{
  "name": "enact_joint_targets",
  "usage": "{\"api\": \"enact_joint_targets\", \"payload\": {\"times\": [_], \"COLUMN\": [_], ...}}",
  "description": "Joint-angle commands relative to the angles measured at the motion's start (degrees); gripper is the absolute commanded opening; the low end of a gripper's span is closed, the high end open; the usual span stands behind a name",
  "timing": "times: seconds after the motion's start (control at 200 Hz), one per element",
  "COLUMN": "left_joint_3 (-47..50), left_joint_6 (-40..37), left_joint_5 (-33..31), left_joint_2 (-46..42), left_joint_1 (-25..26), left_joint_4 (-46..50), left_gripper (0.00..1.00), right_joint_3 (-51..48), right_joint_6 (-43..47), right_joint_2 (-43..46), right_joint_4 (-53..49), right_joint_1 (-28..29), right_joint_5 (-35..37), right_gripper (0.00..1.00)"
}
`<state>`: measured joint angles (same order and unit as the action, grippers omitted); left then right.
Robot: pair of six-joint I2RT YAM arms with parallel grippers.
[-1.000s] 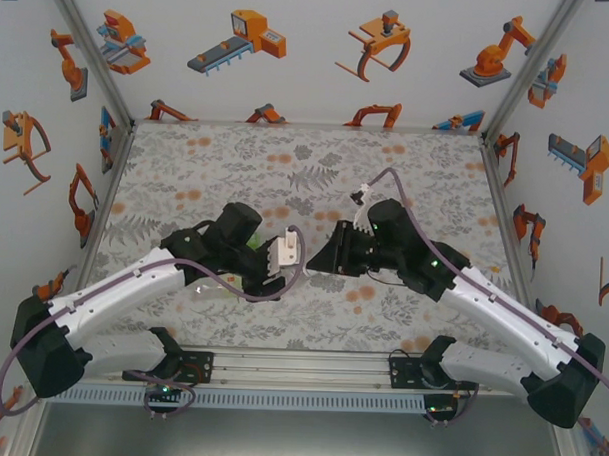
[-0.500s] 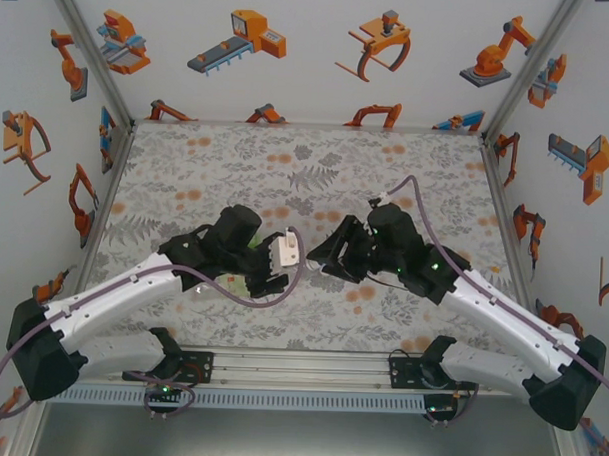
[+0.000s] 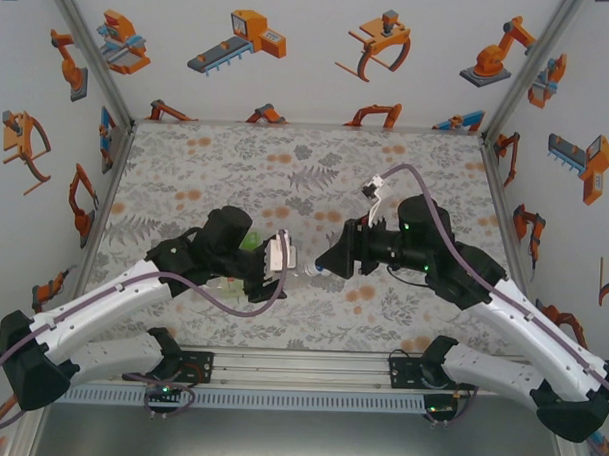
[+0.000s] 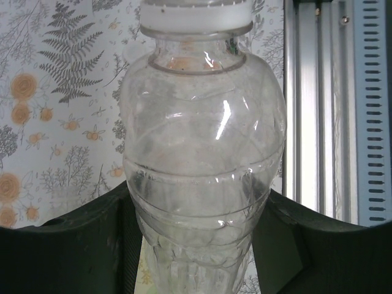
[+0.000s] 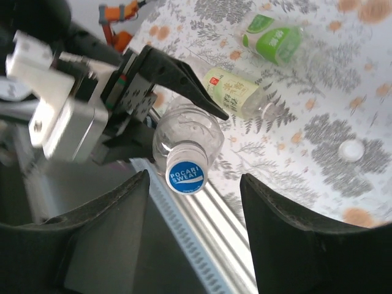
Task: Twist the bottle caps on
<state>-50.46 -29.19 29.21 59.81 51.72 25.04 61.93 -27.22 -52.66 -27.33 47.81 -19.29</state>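
Grips the unlabelled bottle (image 4: 202, 184) in the left gripper (image 3: 279, 257), long axis aimed straight at the right gripper (image 3: 325, 269). Holds right jaws part-spread, cap (image 5: 187, 176) dead ahead between them, apparently untouched. Nearer for twisting: right.

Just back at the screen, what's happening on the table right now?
The left claw grips the unlabelled bottle, neck toward the right arm. Its blue-topped cap sits on the neck. The right claw is open with a finger on either side of it, not touching. The green-label bottle, yellow-label bottle and a loose cap lie on the table.
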Motion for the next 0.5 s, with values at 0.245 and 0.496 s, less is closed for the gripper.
{"api": "enact_joint_targets", "payload": {"times": [0.245, 0.496], "left_joint_3": [-0.1, -0.3], "left_joint_6": [0.0, 0.1], "left_joint_5": [2.7, 5.3], "left_joint_2": [0.0, 0.0], "left_joint_1": [0.1, 0.2], "left_joint_4": [1.2, 1.9], "left_gripper": [0.0, 0.0], "right_joint_3": [-3.1, -5.3], "right_joint_6": [34.5, 39.4], "right_joint_2": [2.4, 2.0], "right_joint_4": [5.2, 9.3], "right_joint_1": [0.3, 0.2], "right_joint_5": [-18.5, -19.4], "right_gripper": [0.56, 0.55]}}
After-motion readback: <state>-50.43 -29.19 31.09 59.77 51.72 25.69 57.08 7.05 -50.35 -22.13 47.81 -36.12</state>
